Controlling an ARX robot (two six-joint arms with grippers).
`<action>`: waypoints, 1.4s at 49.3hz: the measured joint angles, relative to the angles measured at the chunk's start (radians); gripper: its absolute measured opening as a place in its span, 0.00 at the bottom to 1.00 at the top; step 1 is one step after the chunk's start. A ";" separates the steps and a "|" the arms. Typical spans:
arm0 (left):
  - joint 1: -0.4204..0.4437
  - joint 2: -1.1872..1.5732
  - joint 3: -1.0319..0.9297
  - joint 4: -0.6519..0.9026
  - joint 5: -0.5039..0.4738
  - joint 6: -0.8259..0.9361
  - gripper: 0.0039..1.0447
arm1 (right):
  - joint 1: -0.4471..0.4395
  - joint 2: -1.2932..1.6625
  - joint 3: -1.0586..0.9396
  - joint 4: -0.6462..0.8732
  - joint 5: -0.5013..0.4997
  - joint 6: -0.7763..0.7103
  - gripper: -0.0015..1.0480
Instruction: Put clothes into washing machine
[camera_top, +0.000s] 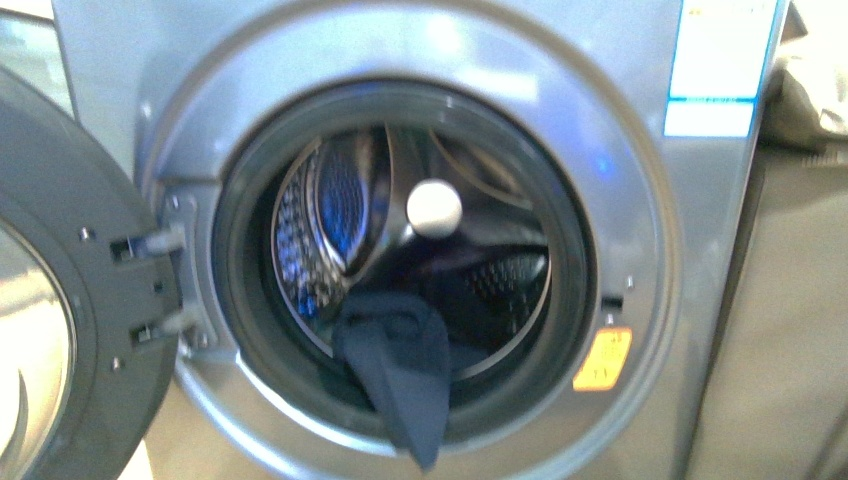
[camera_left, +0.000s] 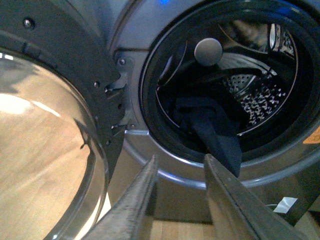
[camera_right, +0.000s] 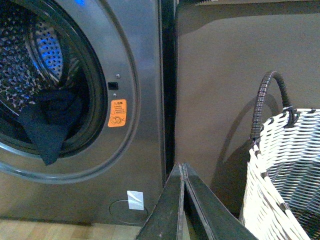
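Across the front view the washing machine (camera_top: 420, 240) fills nearly everything, its door (camera_top: 60, 300) swung wide to the left and the porthole open; no counter shows anywhere, so places are given against the machine itself. To its right stand a plain grey cabinet (camera_right: 235, 100) and, beside that, a white wicker basket (camera_right: 285, 170) with a dark handle. Most of the clothes (camera_top: 395, 370) lie inside the drum, but a long tongue of the dark fabric spills over the rubber gasket and hangs down the lower lip, its long axis running roughly vertical. That tail sits just beyond and slightly right of the left gripper (camera_left: 180, 165), which faces the opening squarely and looks like the nearer arm for tucking it in. Its fingers are parted a moderate way with nothing between them and touching nothing. The right gripper (camera_right: 183, 170) points at the seam between machine and cabinet, well aside from the fabric, its fingers pressed together and empty.
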 joint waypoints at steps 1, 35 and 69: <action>0.013 -0.010 -0.013 0.000 0.012 0.000 0.26 | 0.000 0.000 0.000 0.000 0.000 0.000 0.02; 0.380 -0.268 -0.219 -0.043 0.364 -0.006 0.03 | 0.000 0.000 0.000 0.000 0.001 0.000 0.02; 0.388 -0.501 -0.286 -0.207 0.369 -0.006 0.03 | 0.000 0.000 0.000 -0.001 0.000 0.000 0.02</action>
